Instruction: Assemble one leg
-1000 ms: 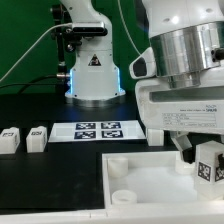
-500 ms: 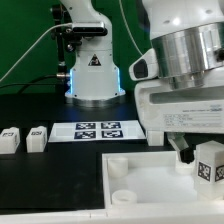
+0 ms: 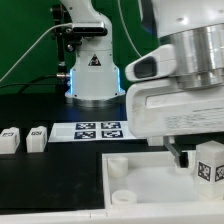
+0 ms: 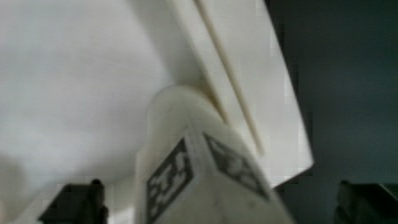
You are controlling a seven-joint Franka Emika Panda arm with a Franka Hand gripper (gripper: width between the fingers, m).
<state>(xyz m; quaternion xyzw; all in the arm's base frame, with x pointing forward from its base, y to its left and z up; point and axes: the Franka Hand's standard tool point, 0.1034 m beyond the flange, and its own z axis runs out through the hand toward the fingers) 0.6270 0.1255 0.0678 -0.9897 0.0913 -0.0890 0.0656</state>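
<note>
So the arm's big white wrist housing fills the upper part of the exterior view's right, and the gripper (image 3: 195, 160) hangs below it over the far edge of the large white panel (image 3: 150, 185). One dark finger (image 3: 181, 156) shows just beside the leg (image 3: 208, 165), a white block with its tag facing the camera; the second finger is hidden, so I can't tell from this view alone whether the grip is closed on it. In the wrist view the leg (image 4: 192, 165) sits between the two dark fingertips (image 4: 75, 200), tag faces visible, standing close along the panel's raised edge (image 4: 240, 80), but the fingers are open with a gap on each side, so it is not held. The leg is over the panel's exterior-view-right side, near the frame edge; whether its base touches the panel is not clear. Two round corner sockets (image 3: 116, 166) sit near the panel's exterior-view-left edge, well apart from the leg, with open panel surface between them. On the black bench (image 3: 40, 185), the marker board (image 3: 97, 129) lies just behind the panel's far edge. Two more white blocks (image 3: 37, 138) stand at the exterior view's left, well apart from the panel, with bare bench in front of them. Robot base (image 3: 95, 70) stands behind the marker board.
</note>
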